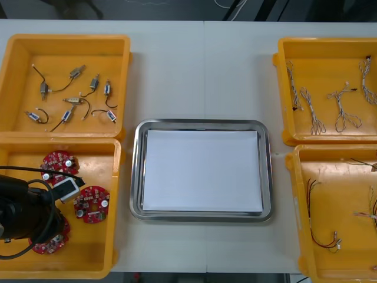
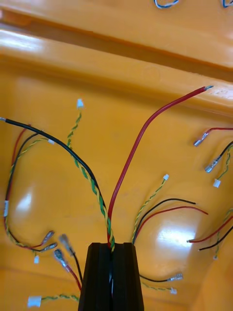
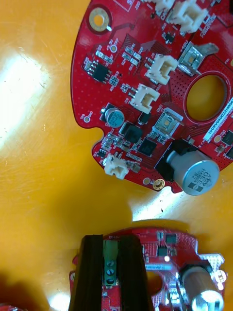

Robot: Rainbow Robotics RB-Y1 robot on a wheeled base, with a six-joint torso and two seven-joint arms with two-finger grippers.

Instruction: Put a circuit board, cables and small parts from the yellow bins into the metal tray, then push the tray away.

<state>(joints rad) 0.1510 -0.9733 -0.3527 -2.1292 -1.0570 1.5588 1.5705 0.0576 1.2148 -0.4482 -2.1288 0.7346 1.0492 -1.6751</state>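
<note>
Left arm sat low over the near-left yellow bin (image 1: 113,177). Left gripper (image 3: 111,240) was narrow, clamped on a circuit board (image 3: 170,245) lying there, with the board partly behind the fingers. Right gripper (image 2: 112,248) was pinched on cables (image 2: 138,146) over its bin floor, grip point hidden. Metal tray (image 1: 136,171) sat between the bins.

A: What stands on the light table (image 1: 203,71)?

B: 4 yellow bins (image 1: 65,40) and 1 metal tray (image 1: 136,171), all directly on it.

A: How are they placed?

B: 2 bins stand at the left side, one behind the other, very close together. 2 more stand at the right side in the same way. The tray lies between the 2 nearer bins, not touching them. It is white inside.
</note>
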